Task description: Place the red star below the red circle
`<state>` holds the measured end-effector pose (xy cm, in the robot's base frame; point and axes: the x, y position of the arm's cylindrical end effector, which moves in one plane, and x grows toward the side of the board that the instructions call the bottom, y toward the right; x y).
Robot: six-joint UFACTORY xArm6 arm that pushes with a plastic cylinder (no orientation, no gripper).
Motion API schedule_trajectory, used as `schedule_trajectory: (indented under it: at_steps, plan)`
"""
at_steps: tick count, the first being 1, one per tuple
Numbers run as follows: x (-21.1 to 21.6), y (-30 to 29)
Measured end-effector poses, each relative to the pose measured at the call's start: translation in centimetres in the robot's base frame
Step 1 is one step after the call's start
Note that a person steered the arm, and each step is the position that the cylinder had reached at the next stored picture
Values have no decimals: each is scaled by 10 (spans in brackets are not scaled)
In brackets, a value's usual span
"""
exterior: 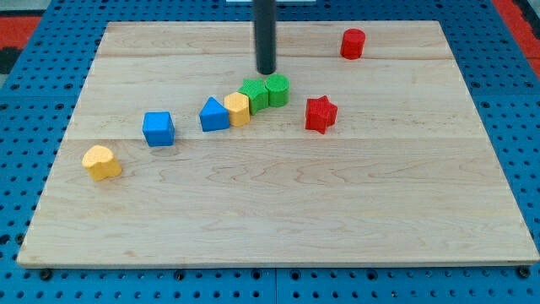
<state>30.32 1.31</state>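
Left to right across the board (278, 245):

- yellow heart block (102, 162), lower left of frame, alone.
- blue cube (159, 128), up and right of it, apart.
- Cluster mid-frame: blue triangle block (213, 115) touching yellow block (238, 109) (shape unclear), which touches green block (254, 95), then green cylinder (277, 89). They run in a diagonal chain rising to the right.
- my tip (267, 72) sits just above the green pair in frame, near or touching the green cylinder; can't tell which. No jaws on this rig: just a rod, nothing held.
- red star (321, 114), right of centre, just beside the cluster's right end but clear of it.
- red circle (353, 43), upper right of frame, well apart from the star.

Task state: star is already lower in frame than the circle but offset to the left. It likely needs a nudge right, perhaps also up, to sit directly under it.

Handling guess: small, light, rigid block that should slide easily on smooth wood. Star points mean an off-centre push will spin it. Contact on the star's left side, aimed through its centre; short strokes, re-centre if it rotates. Approach from the left without clipping the green cylinder.
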Motion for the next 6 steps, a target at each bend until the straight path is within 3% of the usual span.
schedule_trajectory:
  at_steps: [1, 2, 3, 4, 6]
  plan:
    - [15, 59]
    - [36, 71]
    - [88, 32]
    - [111, 16]
    - [181, 67]
